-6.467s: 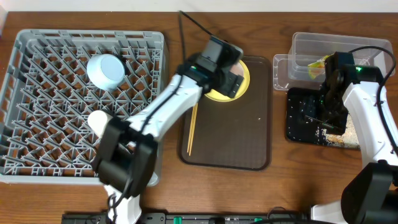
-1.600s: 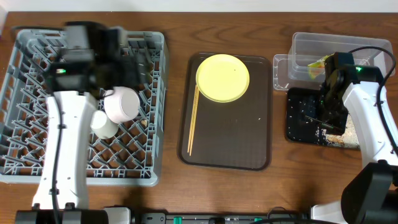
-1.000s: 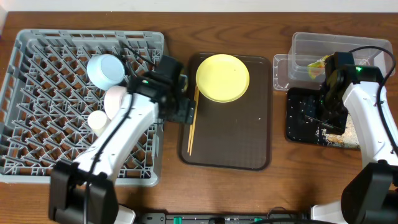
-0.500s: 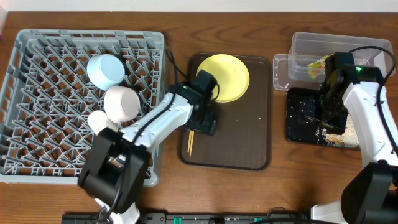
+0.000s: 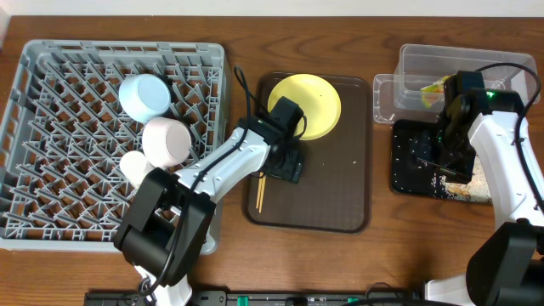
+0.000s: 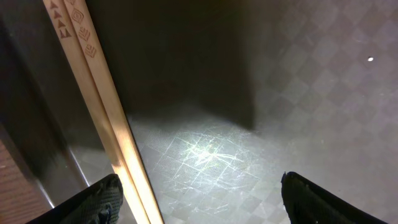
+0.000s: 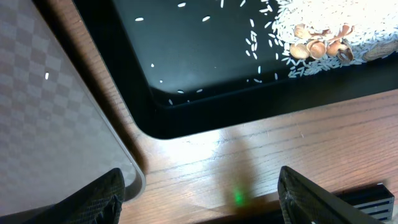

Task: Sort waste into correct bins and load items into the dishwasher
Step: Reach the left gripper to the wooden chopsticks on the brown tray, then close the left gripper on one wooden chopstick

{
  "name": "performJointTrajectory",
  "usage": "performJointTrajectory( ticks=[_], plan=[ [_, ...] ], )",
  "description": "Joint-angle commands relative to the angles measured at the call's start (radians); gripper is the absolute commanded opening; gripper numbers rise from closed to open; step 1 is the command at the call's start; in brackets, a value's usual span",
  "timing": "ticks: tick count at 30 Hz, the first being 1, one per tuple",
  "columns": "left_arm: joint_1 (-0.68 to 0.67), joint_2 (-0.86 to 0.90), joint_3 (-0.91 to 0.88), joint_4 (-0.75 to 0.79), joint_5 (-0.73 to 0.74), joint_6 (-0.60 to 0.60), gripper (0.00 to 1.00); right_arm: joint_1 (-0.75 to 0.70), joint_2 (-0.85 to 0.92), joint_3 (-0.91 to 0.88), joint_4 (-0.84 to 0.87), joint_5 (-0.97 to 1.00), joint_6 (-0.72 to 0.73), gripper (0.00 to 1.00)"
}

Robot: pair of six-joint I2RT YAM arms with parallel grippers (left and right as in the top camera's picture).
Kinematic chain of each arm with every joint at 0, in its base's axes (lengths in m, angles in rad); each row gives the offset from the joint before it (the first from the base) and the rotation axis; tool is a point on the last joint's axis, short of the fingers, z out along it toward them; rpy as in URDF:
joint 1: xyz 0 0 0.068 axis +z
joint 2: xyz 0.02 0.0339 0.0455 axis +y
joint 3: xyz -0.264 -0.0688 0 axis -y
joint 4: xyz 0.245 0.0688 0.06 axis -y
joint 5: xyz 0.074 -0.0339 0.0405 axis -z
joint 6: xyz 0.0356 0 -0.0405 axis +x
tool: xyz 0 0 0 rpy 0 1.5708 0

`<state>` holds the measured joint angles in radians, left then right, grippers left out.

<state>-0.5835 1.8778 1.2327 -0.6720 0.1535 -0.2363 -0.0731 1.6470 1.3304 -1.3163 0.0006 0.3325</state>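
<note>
brown wooden desk [image 5: 382, 255]: left tool [image 6: 199, 202] spread wide over thin wooden chopsticks [image 6: 102, 106]; right tool [image 7: 199, 199] spread wide above shallow black rectangular tray [image 7: 205, 68] edge.

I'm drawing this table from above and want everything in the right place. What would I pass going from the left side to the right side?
Grey dish rack → wooden chopsticks → yellow plate → black tray.
</note>
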Motion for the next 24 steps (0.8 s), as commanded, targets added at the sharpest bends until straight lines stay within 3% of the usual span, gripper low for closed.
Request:
performJointTrajectory(
  ticks=[1, 24],
  plan=[
    [0.0, 0.013, -0.002, 0.004, -0.009, -0.006, 0.84, -0.005, -0.024, 0.01, 0.0, 0.01, -0.008, 0.77],
    [0.0, 0.014, -0.005, 0.027, -0.009, -0.006, 0.84, -0.005, -0.024, 0.01, 0.0, 0.01, -0.008, 0.77]
  ],
)
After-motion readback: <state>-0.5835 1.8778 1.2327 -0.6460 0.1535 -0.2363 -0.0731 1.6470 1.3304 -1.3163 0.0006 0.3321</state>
